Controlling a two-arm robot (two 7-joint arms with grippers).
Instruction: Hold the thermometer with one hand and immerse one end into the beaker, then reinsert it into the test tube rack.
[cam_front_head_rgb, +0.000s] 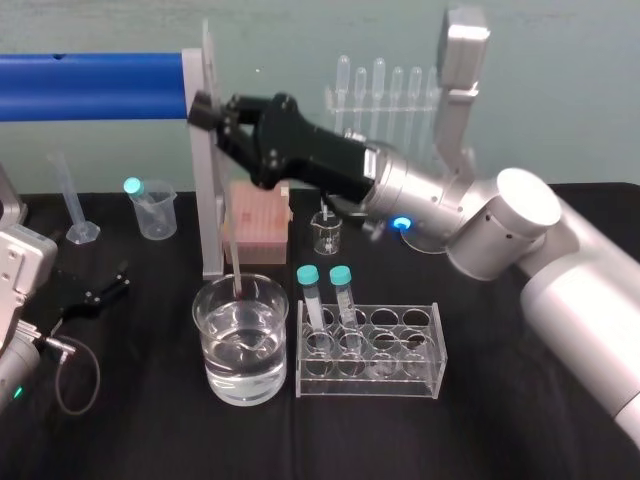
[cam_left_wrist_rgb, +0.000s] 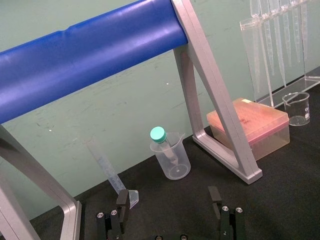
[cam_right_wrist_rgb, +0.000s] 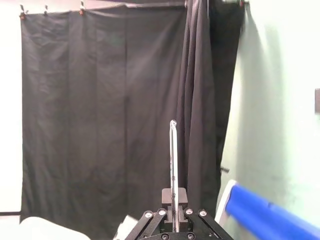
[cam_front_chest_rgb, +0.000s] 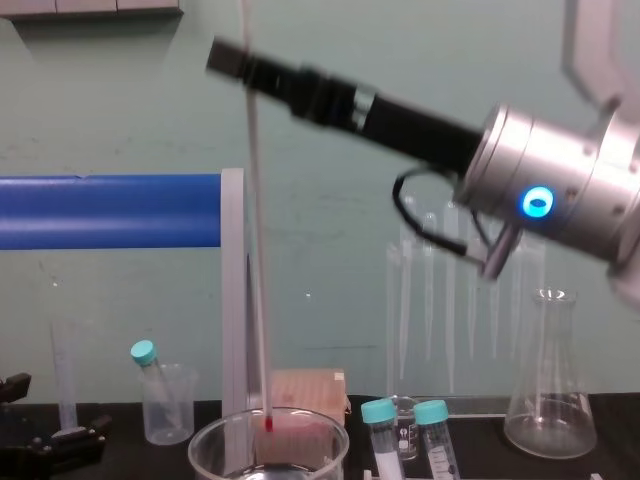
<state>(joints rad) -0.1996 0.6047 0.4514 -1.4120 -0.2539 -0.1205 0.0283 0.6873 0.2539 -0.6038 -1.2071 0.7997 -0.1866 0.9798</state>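
Black right gripper (cam_front_head_rgb: 207, 112) is pinching the thermometer (cam_front_chest_rgb: 257, 250), bulb hanging inside the beaker (cam_front_head_rgb: 272, 350) rim (dipping step); left gripper (cam_left_wrist_rgb: 168, 197) is idling, splayed. Straight lowering is probably needed next.

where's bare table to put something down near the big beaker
Bare cloth: along the front edge before the beaker and test tube rack, and between beaker and black cable. Crowded behind: frame leg, pink box, small beaker, right gripper holding the thermometer above.
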